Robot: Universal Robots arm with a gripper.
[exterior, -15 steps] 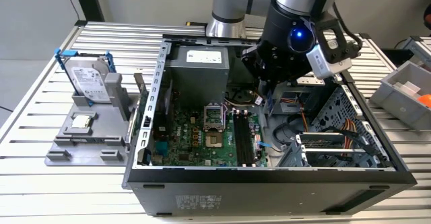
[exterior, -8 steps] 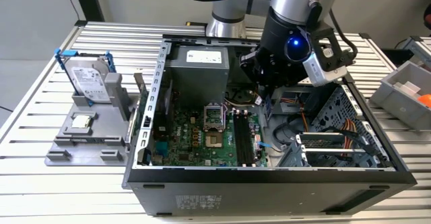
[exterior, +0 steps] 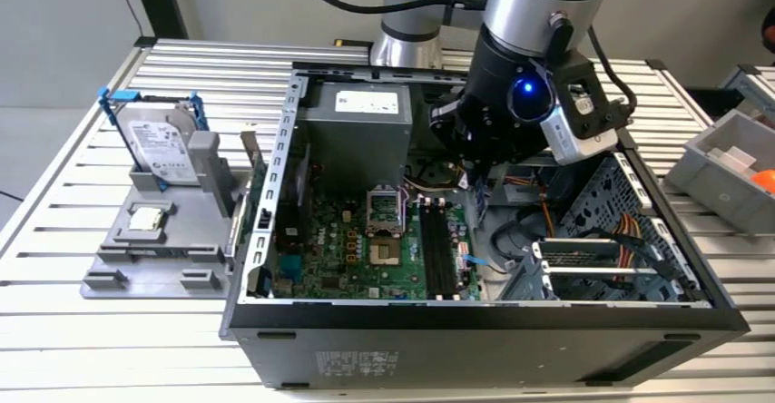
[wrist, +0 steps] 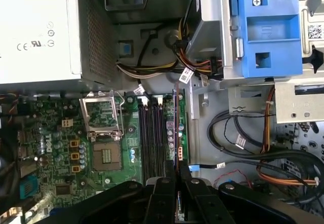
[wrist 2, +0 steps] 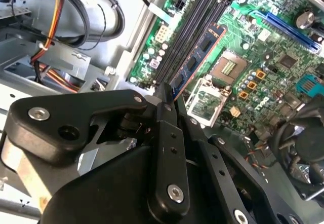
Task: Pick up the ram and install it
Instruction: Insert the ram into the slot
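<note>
1. While my jaws grip the ram (wrist 2: 196, 57), it hangs above the slots (wrist: 152, 135), center frame.
2. If tilted or misaligned, I judge it could jam.

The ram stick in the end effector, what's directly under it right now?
Under the ram, held on edge by the end effector, lie the motherboard's black memory slots, beside the open processor socket. The ram's lower edge is above the slots, not touching them.
</note>
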